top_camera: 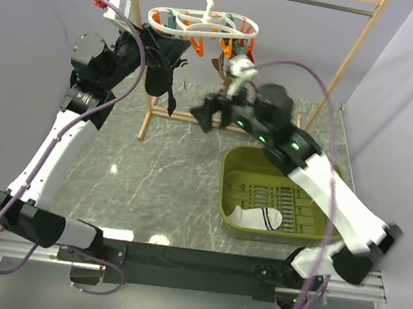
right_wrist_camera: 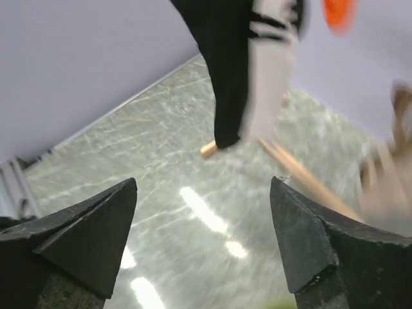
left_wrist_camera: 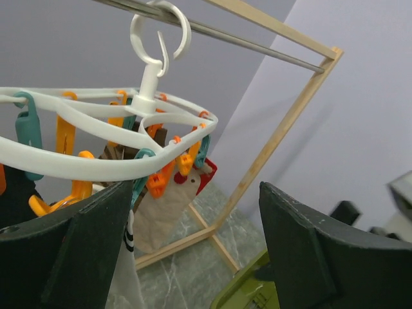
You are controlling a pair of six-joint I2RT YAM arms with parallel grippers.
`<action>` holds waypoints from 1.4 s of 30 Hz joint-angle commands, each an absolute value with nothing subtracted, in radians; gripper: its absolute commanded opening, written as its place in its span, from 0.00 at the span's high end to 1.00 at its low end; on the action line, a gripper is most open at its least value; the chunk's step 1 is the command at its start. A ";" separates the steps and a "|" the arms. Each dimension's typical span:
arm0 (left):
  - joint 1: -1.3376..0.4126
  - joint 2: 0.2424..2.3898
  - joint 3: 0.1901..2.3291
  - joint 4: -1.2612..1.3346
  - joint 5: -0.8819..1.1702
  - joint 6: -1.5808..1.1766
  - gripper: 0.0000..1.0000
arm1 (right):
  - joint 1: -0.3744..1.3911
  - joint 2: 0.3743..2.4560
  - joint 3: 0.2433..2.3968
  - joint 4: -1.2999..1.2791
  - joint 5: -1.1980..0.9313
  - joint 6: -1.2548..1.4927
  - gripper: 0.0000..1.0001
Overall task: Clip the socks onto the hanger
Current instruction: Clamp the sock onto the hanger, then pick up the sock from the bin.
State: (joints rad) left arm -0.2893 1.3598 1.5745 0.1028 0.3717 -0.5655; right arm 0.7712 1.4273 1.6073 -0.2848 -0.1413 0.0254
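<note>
The white oval hanger (top_camera: 205, 23) with orange and teal clips hangs by its hook from the rack rail; it also fills the upper left of the left wrist view (left_wrist_camera: 109, 164). One white sock with dark cuff stripes (top_camera: 257, 217) lies in the green bin. A second white striped sock (left_wrist_camera: 132, 257) hangs under the hanger beside my left finger, and shows blurred in the right wrist view (right_wrist_camera: 273, 64). My left gripper (top_camera: 161, 53) (left_wrist_camera: 193, 257) is open and empty just below the hanger's left end. My right gripper (top_camera: 210, 113) (right_wrist_camera: 203, 238) is open and empty, in the air below the hanger's right end.
The tall wooden rack frame (top_camera: 352, 59) stands at the back, its base bars on the marble table. A black sock (top_camera: 159, 80) (right_wrist_camera: 222, 64) and a tan sock (left_wrist_camera: 161, 212) hang from the hanger. The green bin (top_camera: 235, 166) sits at the right.
</note>
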 commanded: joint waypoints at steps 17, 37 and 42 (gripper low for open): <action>-0.327 1.049 1.306 -0.279 0.276 -0.472 0.07 | 0.536 0.957 0.996 -0.744 0.342 0.724 0.03; -0.337 0.991 1.071 -0.365 0.198 -0.519 0.08 | 0.522 1.189 0.732 -0.812 0.201 0.870 0.04; -0.336 1.008 1.080 -0.371 0.173 -0.503 0.08 | 0.518 1.207 0.677 -0.752 0.173 0.910 0.04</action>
State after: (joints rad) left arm -0.3317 0.9985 1.0672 -0.3866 0.2001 -0.5117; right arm 0.5232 1.2057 0.6884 -0.7872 0.1852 0.8555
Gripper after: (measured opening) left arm 0.925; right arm 0.964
